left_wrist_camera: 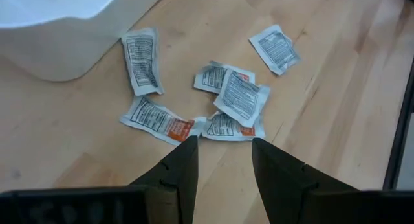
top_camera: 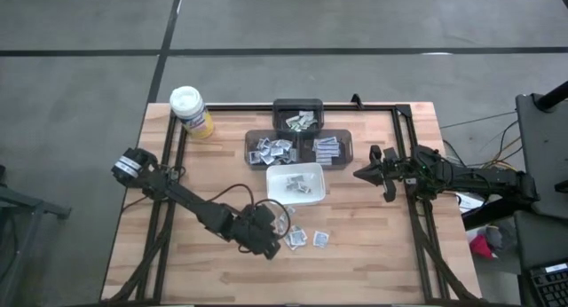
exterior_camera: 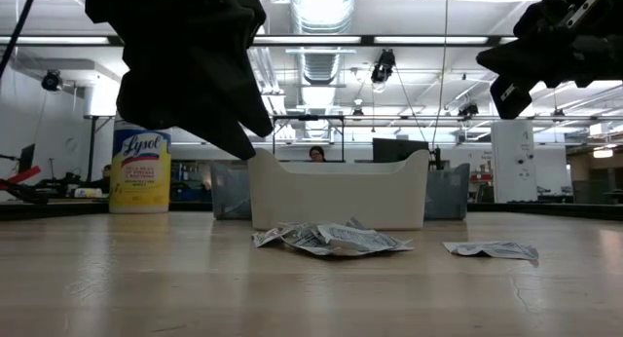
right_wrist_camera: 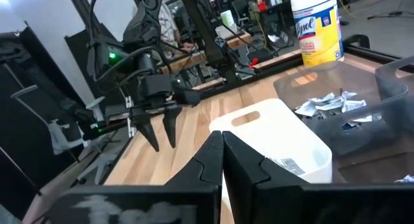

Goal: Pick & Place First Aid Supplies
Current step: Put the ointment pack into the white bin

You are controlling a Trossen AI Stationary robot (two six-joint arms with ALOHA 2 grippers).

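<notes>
Several small white and grey first aid packets (left_wrist_camera: 240, 98) lie flat on the wooden table, in front of the white dish (top_camera: 295, 183); one more (top_camera: 308, 240) shows apart in the high view. My left gripper (left_wrist_camera: 223, 146) hovers open just above and short of this cluster, pointing slantwise down, its tip (exterior_camera: 255, 142) clear of the table. The dish holds a few packets (top_camera: 297, 186). My right gripper (top_camera: 362, 175) hangs shut in the air right of the dish, holding nothing.
Three dark bins (top_camera: 297, 118) with packets in them stand behind the dish. A yellow canister with a white lid (top_camera: 191, 110) stands at the far left. A black frame (top_camera: 404, 121) runs along the table's edges. Bare wood lies near the front edge.
</notes>
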